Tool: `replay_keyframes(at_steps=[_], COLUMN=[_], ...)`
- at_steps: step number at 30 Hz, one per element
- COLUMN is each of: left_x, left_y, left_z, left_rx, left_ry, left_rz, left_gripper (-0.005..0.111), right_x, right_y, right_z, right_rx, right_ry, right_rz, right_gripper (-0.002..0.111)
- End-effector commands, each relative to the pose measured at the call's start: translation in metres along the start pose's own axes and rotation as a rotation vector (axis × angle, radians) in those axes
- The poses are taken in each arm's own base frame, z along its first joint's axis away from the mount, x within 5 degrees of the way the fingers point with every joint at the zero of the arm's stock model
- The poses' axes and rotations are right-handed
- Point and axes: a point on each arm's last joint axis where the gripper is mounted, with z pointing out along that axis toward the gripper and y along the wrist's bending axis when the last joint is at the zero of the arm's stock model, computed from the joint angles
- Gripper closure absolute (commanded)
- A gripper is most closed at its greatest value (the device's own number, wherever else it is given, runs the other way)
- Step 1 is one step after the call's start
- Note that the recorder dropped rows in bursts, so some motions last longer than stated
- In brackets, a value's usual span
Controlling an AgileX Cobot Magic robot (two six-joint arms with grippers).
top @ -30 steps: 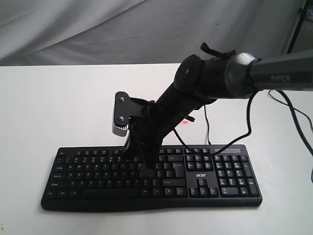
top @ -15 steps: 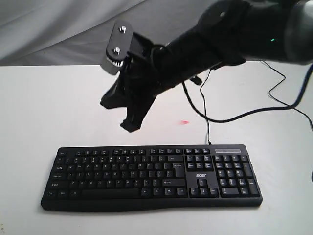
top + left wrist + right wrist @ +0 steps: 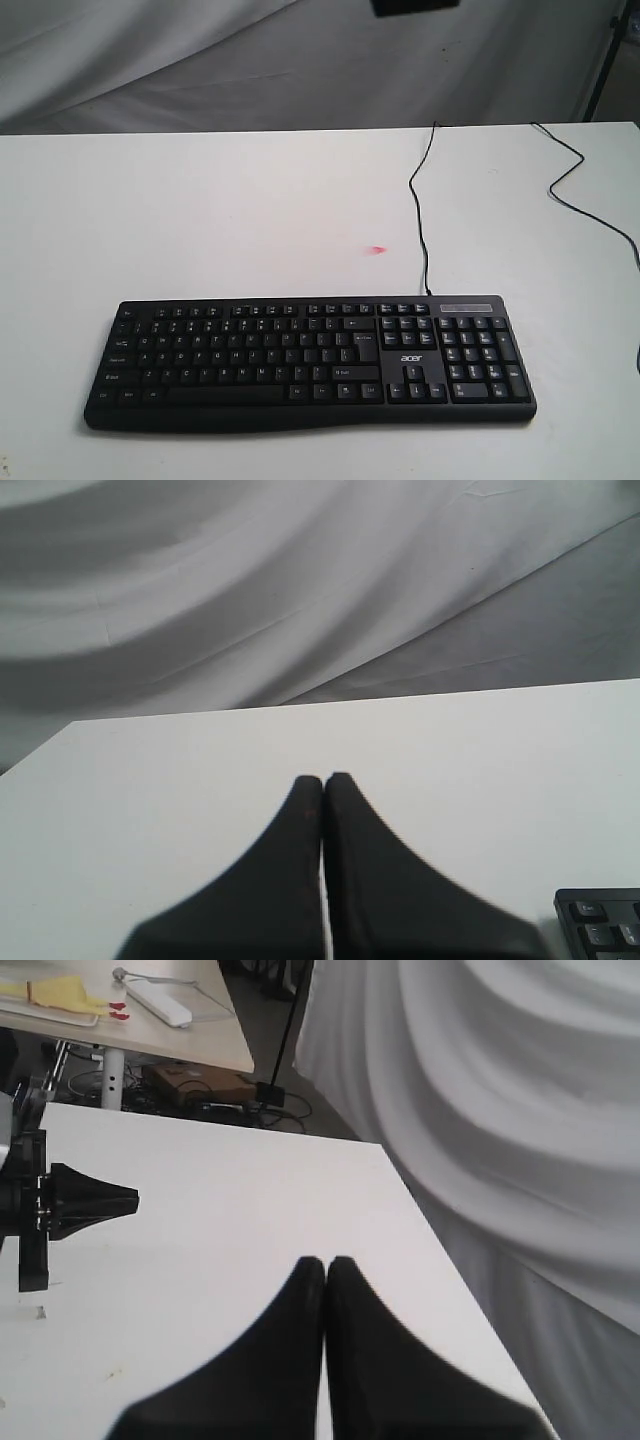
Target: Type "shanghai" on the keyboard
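The black keyboard with its white "acer" logo lies flat near the front of the white table. No arm is over it in the exterior view. One of its corners shows in the left wrist view. My left gripper is shut with nothing in it, over bare table beside that corner. My right gripper is also shut and empty, held above bare table near an edge of the table, with the keyboard out of its view.
The keyboard's thin cable runs back across the table, and another black cable crosses the right side. A small red spot marks the table behind the keyboard. A dark block shows at the top edge. The left arm's pointed black end shows in the right wrist view.
The right arm, whose tip was down on the keyboard's keys, lifted off, swung up and back, and has almost left the exterior view. The keyboard has not moved.
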Motion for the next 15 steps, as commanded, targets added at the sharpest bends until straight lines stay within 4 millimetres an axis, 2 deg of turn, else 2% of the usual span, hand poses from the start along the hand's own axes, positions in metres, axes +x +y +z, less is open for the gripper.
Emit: replay_keyframes(at_steps=[1, 4, 6, 11, 13, 15], left_x=[0.001, 0.001, 0.001, 0.001, 0.001, 0.001], left_y=[0.0, 0.0, 0.0, 0.0, 0.0, 0.0], left_z=[0.001, 0.001, 0.001, 0.001, 0.001, 0.001], left_rx=[0.004, 0.004, 0.004, 0.004, 0.004, 0.004], left_ry=[0.003, 0.003, 0.003, 0.003, 0.003, 0.003], left_rz=[-0.003, -0.003, -0.003, -0.003, -0.003, -0.003], left_gripper=[0.106, 0.106, 0.106, 0.106, 0.106, 0.106], right_x=[-0.008, -0.009, -0.014, -0.02, -0.02, -0.018], right_y=[0.005, 0.004, -0.006, -0.017, -0.017, -0.022], right_z=[-0.014, -0.015, -0.018, -0.028, -0.038, -0.053], right_rx=[0.011, 0.029, 0.154, 0.318, 0.359, 0.436], right_ry=[-0.029, -0.031, -0.073, -0.099, -0.065, -0.042], right_rz=[-0.012, -0.021, -0.031, -0.087, -0.092, 0.02], right_gripper=[0.108, 0.108, 0.108, 0.108, 0.108, 0.108])
